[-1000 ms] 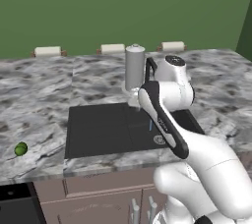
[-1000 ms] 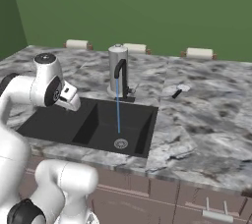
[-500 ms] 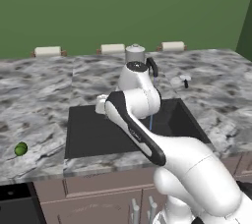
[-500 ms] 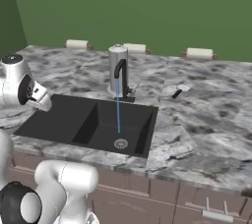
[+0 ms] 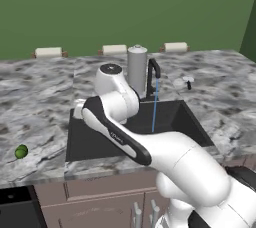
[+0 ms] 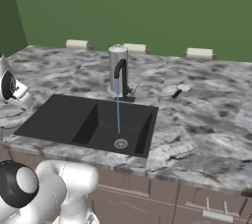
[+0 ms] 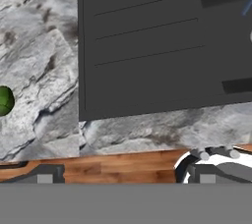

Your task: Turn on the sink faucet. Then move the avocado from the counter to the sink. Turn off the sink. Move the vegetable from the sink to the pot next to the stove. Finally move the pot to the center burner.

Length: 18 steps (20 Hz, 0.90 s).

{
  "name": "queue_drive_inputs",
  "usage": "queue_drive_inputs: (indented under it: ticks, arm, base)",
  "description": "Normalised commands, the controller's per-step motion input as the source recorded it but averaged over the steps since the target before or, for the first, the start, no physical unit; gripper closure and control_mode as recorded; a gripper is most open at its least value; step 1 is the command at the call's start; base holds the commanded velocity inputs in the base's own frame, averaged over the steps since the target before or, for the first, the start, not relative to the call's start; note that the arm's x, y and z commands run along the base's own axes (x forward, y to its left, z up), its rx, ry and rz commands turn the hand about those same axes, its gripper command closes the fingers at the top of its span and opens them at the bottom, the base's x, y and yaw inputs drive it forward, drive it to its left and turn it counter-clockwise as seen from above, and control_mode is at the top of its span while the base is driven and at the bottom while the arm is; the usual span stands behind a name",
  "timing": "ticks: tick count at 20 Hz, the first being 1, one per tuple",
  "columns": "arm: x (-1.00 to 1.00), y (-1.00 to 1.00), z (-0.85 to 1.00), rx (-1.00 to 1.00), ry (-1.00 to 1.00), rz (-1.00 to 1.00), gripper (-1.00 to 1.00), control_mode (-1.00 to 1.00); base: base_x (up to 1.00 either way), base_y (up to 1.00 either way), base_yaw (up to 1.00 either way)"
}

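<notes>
Left base view: sink faucet (image 5: 153, 75) running, no legible writing.

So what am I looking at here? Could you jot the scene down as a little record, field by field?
water: running in a thin blue stream from the sink faucet
sink: black basin, nothing in it
avocado: on the counter, left of the sink, untouched
gripper: open, holding nothing
arm: swung over the sink's left side, toward the avocado
canister: grey, upright behind the faucet
</notes>
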Motion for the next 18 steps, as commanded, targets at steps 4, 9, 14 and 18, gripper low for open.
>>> queue_drive_inputs:
  ticks: [4,9,14,18]
  arm:
    - [0.00,0.31,0.00,0.00,0.00,0.00,-1.00,-1.00]
    - [0.00,0.44,0.00,0.00,0.02,0.01,-1.00,-1.00]
    - [0.00,0.44,-0.02,0.00,0.02,0.01,-1.00,-1.00]
    - [0.00,0.46,-0.06,0.00,0.02,0.00,-1.00,-1.00]
  base:
    - [0.00,0.00,0.00]
    - [0.00,0.00,0.00]
    - [0.00,0.00,0.00]
    - [0.00,0.00,0.00]
